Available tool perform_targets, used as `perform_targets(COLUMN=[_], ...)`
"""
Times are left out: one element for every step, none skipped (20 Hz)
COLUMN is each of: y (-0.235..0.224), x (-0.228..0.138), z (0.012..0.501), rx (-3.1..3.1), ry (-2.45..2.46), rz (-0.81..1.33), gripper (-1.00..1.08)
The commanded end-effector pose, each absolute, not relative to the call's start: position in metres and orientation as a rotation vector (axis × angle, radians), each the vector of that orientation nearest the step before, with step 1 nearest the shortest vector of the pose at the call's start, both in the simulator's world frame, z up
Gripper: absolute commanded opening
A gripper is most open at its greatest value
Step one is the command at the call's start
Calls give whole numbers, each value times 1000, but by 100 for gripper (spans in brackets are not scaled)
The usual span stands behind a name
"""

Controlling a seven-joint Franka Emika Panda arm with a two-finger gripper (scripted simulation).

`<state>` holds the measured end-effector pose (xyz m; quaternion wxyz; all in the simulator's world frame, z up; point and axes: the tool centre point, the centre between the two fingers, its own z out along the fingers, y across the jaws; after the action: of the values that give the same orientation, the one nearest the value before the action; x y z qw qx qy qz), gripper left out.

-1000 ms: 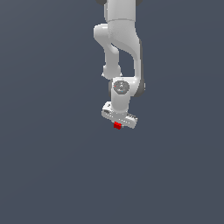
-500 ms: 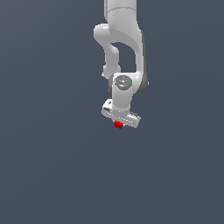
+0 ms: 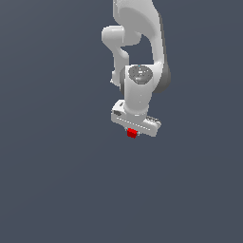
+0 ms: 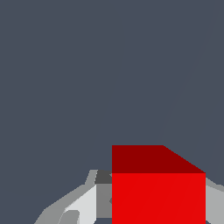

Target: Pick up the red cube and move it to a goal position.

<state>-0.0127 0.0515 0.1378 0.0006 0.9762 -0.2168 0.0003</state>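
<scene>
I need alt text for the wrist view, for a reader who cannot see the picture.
A bright red cube fills the lower part of the picture, held between the fingers of the white gripper. Behind it there is only a plain dark grey background.

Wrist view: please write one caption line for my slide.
Red cube held between the white fingers of the end effector, above a plain grey floor.

Red cube (image 3: 132, 134) showing bright red w/ darker red top; end effector (image 3: 133, 132) appearing white/grey; background showing plain slate grey.
</scene>
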Motion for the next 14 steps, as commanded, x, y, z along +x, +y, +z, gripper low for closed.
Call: perform_targets(y=[54, 55, 56, 58, 59, 60, 61, 62, 63, 64, 65, 65, 66, 67], x=[-1, 3, 8, 12, 17, 21, 26, 30, 34, 38, 42, 46, 49, 52], z=[161, 170, 179, 188, 197, 206, 214, 222, 230, 238, 245, 251, 257, 263], rx=[3065, 3065, 3065, 3065, 3065, 3065, 3065, 3065, 3065, 3066, 3066, 3066, 3066, 3066], ry=[-681, -681, -681, -681, -681, -681, -681, -681, -681, -681, -681, -681, -681, -681], rz=[1, 1, 1, 1, 1, 1, 1, 1, 1, 1, 1, 1, 1, 1], gripper=[-100, -100, -100, -100, -100, -100, -100, -100, -100, -100, -100, -100, -100, -100])
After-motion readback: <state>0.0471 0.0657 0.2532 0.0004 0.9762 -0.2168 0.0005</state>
